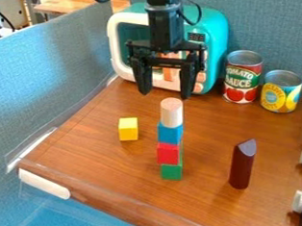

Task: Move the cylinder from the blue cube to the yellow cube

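Hand: open, above the cylinder
Cylinder: upright on the blue cube
Red cube: under the blue cube
Yellow cube: on the tabletop, apart from the stack

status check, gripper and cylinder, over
Gripper open, holding nothing. Cylinder upright on blue cube; yellow cube bare-topped, apart from stack. No obvious obstruction, though stack might topple if bumped.

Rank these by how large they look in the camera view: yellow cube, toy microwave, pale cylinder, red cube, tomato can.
1. Toy microwave
2. Tomato can
3. Pale cylinder
4. Yellow cube and red cube: too alike to rank
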### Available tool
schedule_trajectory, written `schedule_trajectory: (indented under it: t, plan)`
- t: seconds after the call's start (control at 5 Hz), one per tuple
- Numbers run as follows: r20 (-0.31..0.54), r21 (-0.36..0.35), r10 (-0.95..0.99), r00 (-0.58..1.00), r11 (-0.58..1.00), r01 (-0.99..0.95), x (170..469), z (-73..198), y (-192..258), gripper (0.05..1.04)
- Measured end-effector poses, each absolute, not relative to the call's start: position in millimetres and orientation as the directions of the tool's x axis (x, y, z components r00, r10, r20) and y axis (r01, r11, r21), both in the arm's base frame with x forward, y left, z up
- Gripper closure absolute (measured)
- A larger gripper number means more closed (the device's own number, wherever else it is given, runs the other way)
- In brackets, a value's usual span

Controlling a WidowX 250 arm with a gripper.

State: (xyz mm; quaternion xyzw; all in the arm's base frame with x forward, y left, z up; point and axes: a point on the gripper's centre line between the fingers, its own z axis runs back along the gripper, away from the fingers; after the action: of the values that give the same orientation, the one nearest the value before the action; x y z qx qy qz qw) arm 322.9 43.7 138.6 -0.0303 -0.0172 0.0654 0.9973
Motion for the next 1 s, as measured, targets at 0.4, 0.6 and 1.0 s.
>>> schedule_trajectory:
  t: [0.4,0.6,1.0]
  plan:
    - [-0.011,-0.073,0.120,0.993,0.990,-0.120,324,127,37,0.083]
    - [-0.033,-0.077,0.113,0.993,0.990,-0.116,326,117,36,0.083]
    - [-0.108,-0.035,0.103,0.989,0.994,-0.107,326,97,32,0.121]
